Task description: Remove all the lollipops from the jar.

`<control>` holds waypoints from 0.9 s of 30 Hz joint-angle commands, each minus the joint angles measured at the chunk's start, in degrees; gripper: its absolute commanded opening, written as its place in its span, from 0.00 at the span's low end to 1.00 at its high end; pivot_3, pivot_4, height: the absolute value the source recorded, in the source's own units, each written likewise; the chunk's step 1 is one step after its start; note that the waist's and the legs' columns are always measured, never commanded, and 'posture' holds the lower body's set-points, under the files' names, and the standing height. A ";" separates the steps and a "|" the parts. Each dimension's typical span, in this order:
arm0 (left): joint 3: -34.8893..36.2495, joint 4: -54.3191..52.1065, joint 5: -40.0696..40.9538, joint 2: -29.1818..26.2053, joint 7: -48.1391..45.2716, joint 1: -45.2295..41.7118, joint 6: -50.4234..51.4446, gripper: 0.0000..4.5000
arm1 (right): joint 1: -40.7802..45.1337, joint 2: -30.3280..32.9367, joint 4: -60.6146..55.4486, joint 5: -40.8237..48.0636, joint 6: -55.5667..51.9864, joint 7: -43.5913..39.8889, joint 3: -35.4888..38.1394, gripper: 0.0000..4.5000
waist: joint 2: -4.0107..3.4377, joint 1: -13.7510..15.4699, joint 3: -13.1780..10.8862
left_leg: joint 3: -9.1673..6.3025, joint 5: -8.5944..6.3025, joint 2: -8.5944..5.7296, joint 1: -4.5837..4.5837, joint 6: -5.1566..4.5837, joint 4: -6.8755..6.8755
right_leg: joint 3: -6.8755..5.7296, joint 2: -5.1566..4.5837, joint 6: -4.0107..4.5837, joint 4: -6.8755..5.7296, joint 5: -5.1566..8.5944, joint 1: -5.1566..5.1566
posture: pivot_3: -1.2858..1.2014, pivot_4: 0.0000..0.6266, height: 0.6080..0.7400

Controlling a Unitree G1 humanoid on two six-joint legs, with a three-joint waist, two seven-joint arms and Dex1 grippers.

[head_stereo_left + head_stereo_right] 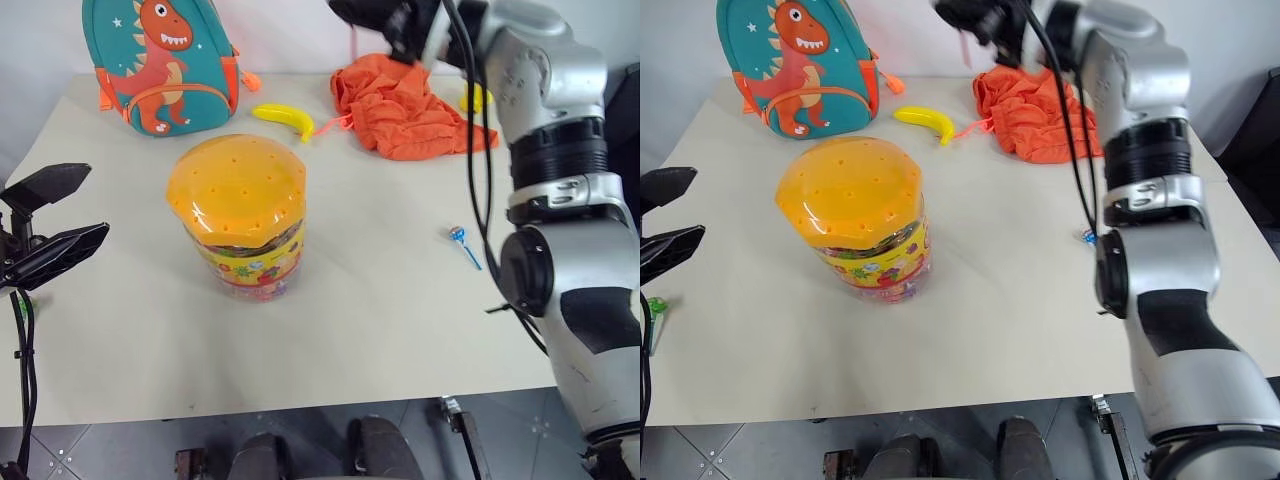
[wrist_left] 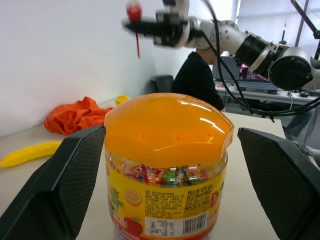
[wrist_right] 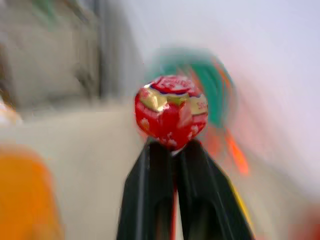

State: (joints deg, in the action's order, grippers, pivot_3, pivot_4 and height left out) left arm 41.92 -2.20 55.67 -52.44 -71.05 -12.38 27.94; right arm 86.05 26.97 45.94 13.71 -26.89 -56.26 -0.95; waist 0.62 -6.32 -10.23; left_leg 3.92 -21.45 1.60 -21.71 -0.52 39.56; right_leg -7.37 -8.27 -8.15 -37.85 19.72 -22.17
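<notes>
Lollipops counted: three in sight. A red lollipop in shiny printed wrapper (image 3: pixel 171 112) is pinched by its stick just under the head between the closed black fingers of the right gripper (image 3: pixel 174 150); in the left wrist view the stick hangs straight down below the fingers, long axis vertical, raised well above the table and behind the jar. A blue lollipop on a thin blue stick (image 1: pixel 463 244) lies flat on the beige tabletop (image 1: pixel 400 330) right of the jar, head toward the far edge, stick running toward the near right. A small green lollipop (image 1: pixel 654 305) shows at the table's left edge below the left gripper; which way its stick points cannot be told.

One jar, a wide clear plastic cylinder with domed orange perforated lid and yellow-red label (image 1: pixel 245 225), stands upright mid-table, lid on, wrapped sweets visible inside.

Left gripper (image 1: pixel 55 215) stands fully spread and empty, left of the jar, fingers (image 2: pixel 55 185) apart from its sides.

Far side: one teal dinosaur backpack (image 1: pixel 160 60), one yellow banana (image 1: pixel 285 119), one crumpled orange cloth (image 1: pixel 405 110).
</notes>
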 commanded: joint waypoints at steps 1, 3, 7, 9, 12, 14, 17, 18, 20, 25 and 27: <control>1.97 -1.46 1.20 -1.56 -0.80 1.37 1.25 1.00 | -3.66 6.51 -3.13 -5.59 -4.07 2.00 -2.64 0.00 | -0.05 0.00 -0.03 | 0.03 0.00 0.00 0.00 0.00 -0.03 | 0.00 0.00 0.00 0.01 0.00 -0.03 | 0.52 0.24 1.00; 2.94 -1.85 1.83 -1.86 -0.39 2.58 2.92 1.00 | -9.46 13.15 -2.46 -10.26 -5.41 3.72 -4.53 0.00 | -0.04 0.24 -0.03 | 0.06 0.00 0.02 0.00 0.00 -0.07 | 0.00 0.00 0.00 0.00 0.00 -0.08 | 0.52 0.24 1.00; 3.86 -1.94 1.36 -2.33 2.07 4.35 5.37 1.00 | -18.83 20.79 -2.11 -13.54 -8.04 5.50 -4.86 0.00 | -0.06 1.52 -0.04 | 0.01 0.00 -0.08 -0.01 0.00 -0.17 | 0.03 -0.08 0.00 0.10 0.00 -0.09 | 0.52 0.24 1.00; 3.71 -2.02 0.19 -2.56 2.97 5.18 5.82 1.00 | -22.73 22.58 -1.94 -13.86 -8.50 5.77 -3.94 0.00 | -0.07 1.50 -0.04 | 0.09 0.00 -0.07 -0.01 0.00 -0.36 | -0.06 -0.09 0.00 0.16 0.00 -0.13 | 0.52 0.24 1.00; 3.62 -2.24 -0.26 -2.89 3.52 6.33 6.60 1.00 | -26.49 23.37 -2.47 -13.25 -9.21 5.88 -2.62 0.00 | -0.17 1.32 -0.08 | 0.52 0.00 0.03 0.00 0.00 -0.40 | -0.19 -0.10 0.00 0.34 0.00 -0.22 | 0.52 0.24 1.00; 3.54 -2.59 -0.98 -2.77 4.50 6.91 6.42 1.00 | -28.54 23.30 -2.05 -12.68 -9.84 7.17 -1.31 0.00 | -0.19 1.34 -0.09 | 0.78 0.00 0.08 0.02 0.00 -0.38 | -0.20 -0.12 0.00 0.42 0.00 -0.27 | 0.52 0.24 1.00; 3.29 -3.03 -2.58 -2.74 5.77 7.68 5.86 1.00 | -31.21 23.06 -2.66 -12.02 -11.14 8.19 0.31 0.00 | -0.19 1.56 -0.09 | 0.92 0.00 0.10 0.03 0.00 -0.31 | -0.17 -0.15 0.00 0.43 0.00 -0.28 | 0.52 0.24 1.00; 3.07 -3.35 -3.76 -2.78 6.34 8.26 5.45 1.00 | -32.27 23.05 -2.61 -12.11 -10.97 8.97 0.67 0.06 | -0.19 1.60 -0.09 | 0.93 0.00 0.10 0.03 0.00 -0.27 | -0.16 -0.16 0.00 0.43 0.00 -0.27 | 0.52 0.24 1.00; 2.93 -3.91 -5.15 -2.37 6.99 8.70 4.29 1.00 | -33.68 23.08 -2.72 -12.30 -10.90 9.82 1.16 0.16 | -0.19 1.77 -0.09 | 1.02 0.00 0.08 0.03 0.00 -0.23 | -0.14 -0.18 0.00 0.43 0.00 -0.26 | 0.52 0.24 1.00; 3.02 -5.79 -8.04 -1.56 11.16 9.64 3.46 1.00 | -37.17 23.83 -6.09 -10.87 -11.54 9.67 3.03 0.53 | -0.19 2.55 -0.09 | 1.23 0.00 0.09 0.02 0.00 -0.07 | -0.10 -0.20 0.00 0.44 0.00 -0.24 | 0.52 0.24 1.00; 3.18 -6.39 -8.61 -0.86 10.46 10.36 1.99 1.00 | -38.85 24.37 -9.39 -9.79 -12.76 8.74 4.21 0.69 | -0.20 2.92 -0.08 | 1.23 0.00 0.11 0.02 0.00 -0.04 | -0.10 -0.20 0.00 0.45 0.00 -0.24 | 0.52 0.24 1.00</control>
State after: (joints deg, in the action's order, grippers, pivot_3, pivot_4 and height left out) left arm 43.89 -6.99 47.59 -53.71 -60.57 -2.61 31.65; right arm 47.56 49.33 39.53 2.82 -38.90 -47.06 1.01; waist 0.42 -3.40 -10.32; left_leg 5.16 -21.45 1.72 -21.70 -0.51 39.54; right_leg -7.47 -8.47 -8.15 -37.41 19.73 -22.42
